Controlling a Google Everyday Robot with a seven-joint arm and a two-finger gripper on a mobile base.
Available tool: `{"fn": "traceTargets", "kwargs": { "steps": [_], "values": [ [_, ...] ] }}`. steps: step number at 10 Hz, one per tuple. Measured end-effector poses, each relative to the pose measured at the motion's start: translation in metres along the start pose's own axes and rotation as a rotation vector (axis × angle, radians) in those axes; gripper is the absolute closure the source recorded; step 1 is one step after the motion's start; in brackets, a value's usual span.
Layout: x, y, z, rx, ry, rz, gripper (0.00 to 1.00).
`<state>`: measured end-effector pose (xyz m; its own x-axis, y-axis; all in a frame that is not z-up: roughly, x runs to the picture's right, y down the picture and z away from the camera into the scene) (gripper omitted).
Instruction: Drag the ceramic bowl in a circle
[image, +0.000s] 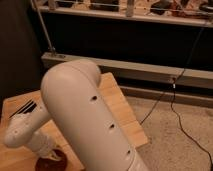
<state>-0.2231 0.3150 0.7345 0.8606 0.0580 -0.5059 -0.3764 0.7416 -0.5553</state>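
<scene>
Low at left, the closed claw (48, 153) sits at the ceramic bowl (53, 163) on the wooden table (119, 106)

My smooth, matt plastic arm (85, 115) ends in my gripper (49, 153), low left at the glossy ceramic bowl (50, 164) on the wooden table (120, 107).

Arm (85, 115): smooth cream-white rounded shell bearing a row of small dark holes. Pale jointed wrist (22, 131) ends in the gripper (48, 154), lower left.
</scene>
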Motion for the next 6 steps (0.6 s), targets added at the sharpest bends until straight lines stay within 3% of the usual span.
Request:
{"fn": "traceTargets", "kwargs": {
  "steps": [2,3,6],
  "values": [
    [0.011,-0.039,0.003,-0.016,-0.022,0.130,1.00],
    [0.015,-0.076,-0.006,-0.019,-0.059,0.231,1.00],
    [0.009,-0.160,-0.047,0.001,-0.162,0.419,1.00]
  ]
}}
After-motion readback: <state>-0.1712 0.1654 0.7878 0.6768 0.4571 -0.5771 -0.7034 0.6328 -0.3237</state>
